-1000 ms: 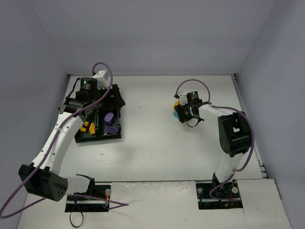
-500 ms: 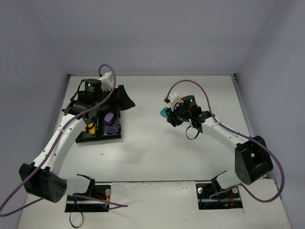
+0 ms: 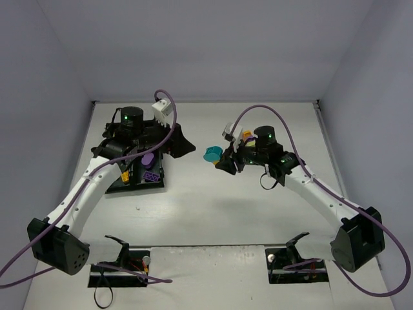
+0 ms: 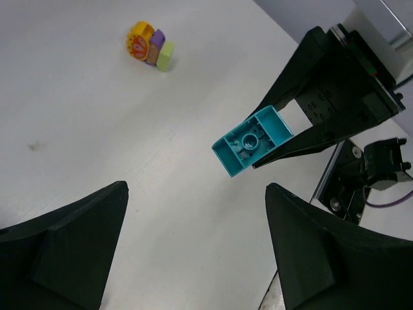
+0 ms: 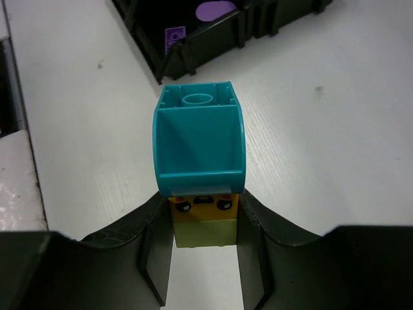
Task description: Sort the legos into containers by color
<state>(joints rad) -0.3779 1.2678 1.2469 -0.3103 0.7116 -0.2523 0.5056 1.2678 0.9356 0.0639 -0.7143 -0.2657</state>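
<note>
Legos are the job here, and one of them, a cyan plastic brick, hangs in the air over the middle of the white table. It is pinched at its rear end by the right gripper, whose black fingers are closed on it, with its hollow underside turned toward the left wrist camera. It is just right of the black plastic tray's right edge and clear of the tabletop.

The tray sits toward the table's far-left corner. Its near-right compartment holds an oval purple piece and a purple studded brick. An orange brick shows in the near-left compartment. The left arm covers both far compartments, so their contents cannot be told.

The left gripper hovers at the tray's right edge with its jaws spread wide and nothing between them, facing the cyan brick.

A small cluster of orange, purple and yellow-green bricks lies on the table to the right of the middle, beneath the right wrist.
</note>
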